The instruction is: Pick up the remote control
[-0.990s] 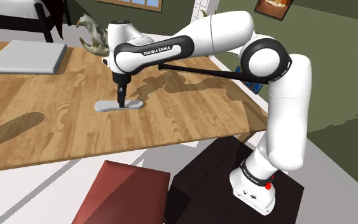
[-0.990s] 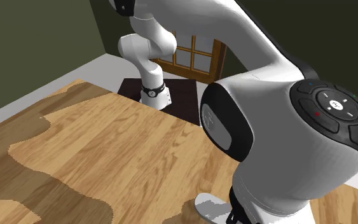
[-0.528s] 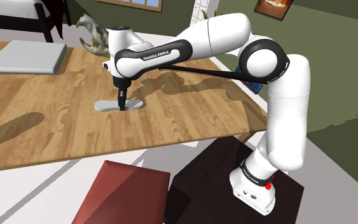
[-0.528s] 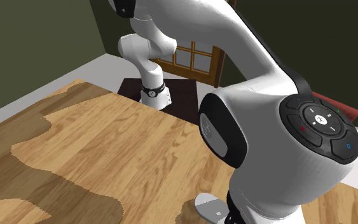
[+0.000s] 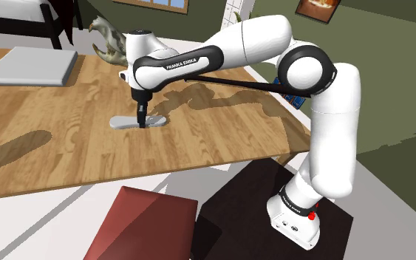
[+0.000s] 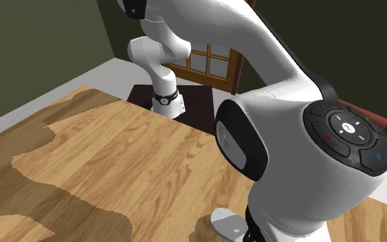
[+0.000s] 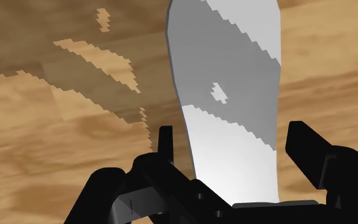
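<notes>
- Two black fingers point(image 7: 165, 149) stand spread, one on each side of the remote control point(image 7: 228, 95). They cross its narrow width, the only span they could close over. A thin gap shows on both sides, so it is not pinched yet.
- Gripper point(image 5: 140, 120) points straight down with its tips at table height. That is low enough to catch the remote's thin edges rather than its top face.
- Remote is plain grey and lies flat on the wooden table point(image 5: 66, 148). In the shoulder view its long axis runs from 9 to 3 o'clock, and the gripper is near its middle, probably so it lifts level.
- Grey flat slab point(image 5: 29, 65) is at 10 o'clock from the remote and a spiky figurine point(image 5: 108, 40) is near 12 o'clock. Both are well apart and not in the way.
- Dark stand point(image 5: 250, 207) is at 4 o'clock from the remote, so the arm reaches far out across the table.
- Judged step: aligned for the grasp, closing comes next, then the lift.
- Risk: the remote is low and flat, so the fingers could slip over its edge or tip it.
</notes>
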Action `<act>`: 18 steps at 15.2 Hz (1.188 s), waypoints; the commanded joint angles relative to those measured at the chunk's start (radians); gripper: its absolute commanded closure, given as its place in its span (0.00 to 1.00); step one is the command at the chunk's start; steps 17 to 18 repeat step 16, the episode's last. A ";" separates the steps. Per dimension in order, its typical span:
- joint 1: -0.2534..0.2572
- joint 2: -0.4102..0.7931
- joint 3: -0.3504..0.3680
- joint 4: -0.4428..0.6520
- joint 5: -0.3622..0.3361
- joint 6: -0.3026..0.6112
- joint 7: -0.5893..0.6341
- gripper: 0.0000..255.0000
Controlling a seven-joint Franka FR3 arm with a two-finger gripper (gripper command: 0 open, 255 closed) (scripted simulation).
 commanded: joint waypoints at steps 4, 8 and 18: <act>0.000 -0.022 0.003 0.030 0.006 -0.051 -0.003 1.00; -0.001 -0.038 0.006 0.060 0.010 -0.097 -0.006 1.00; 0.000 -0.057 0.008 0.115 0.016 -0.171 -0.010 1.00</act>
